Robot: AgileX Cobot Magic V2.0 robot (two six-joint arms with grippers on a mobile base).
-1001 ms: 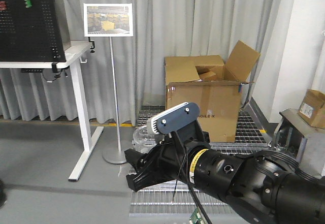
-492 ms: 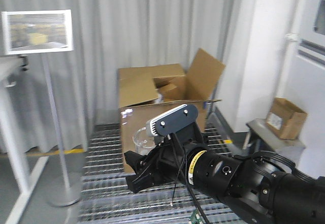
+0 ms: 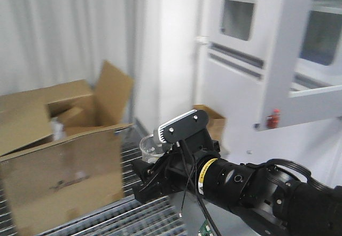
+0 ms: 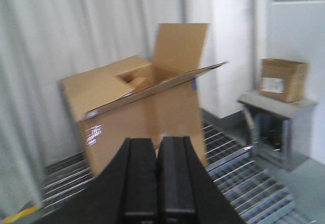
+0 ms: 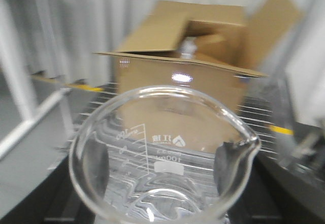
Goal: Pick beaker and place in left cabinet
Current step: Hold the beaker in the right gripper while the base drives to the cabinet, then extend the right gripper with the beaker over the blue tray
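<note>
The beaker (image 5: 162,148) is clear glass with a flared rim, a pouring lip and a printed scale. It fills the right wrist view, held upright between my right gripper (image 5: 162,183), whose dark fingers (image 5: 99,165) show through the glass on both sides. In the front view the beaker (image 3: 150,147) pokes up just left of the wrist camera, above the right gripper (image 3: 147,181). My left gripper (image 4: 156,141) is shut with nothing in it and points at a cardboard box. The left cabinet is partly in view.
A big open cardboard box (image 3: 59,139) stands on metal floor grating (image 3: 123,217) at the left. A small box (image 3: 211,121) sits on a low grey stand (image 4: 277,132). A white unit with glazed doors (image 3: 278,59) fills the right side.
The whole view has swung right: the desk and sign stand have left the frame, the cardboard box has slid left, and the white glazed unit has appeared. The beaker stays held.
</note>
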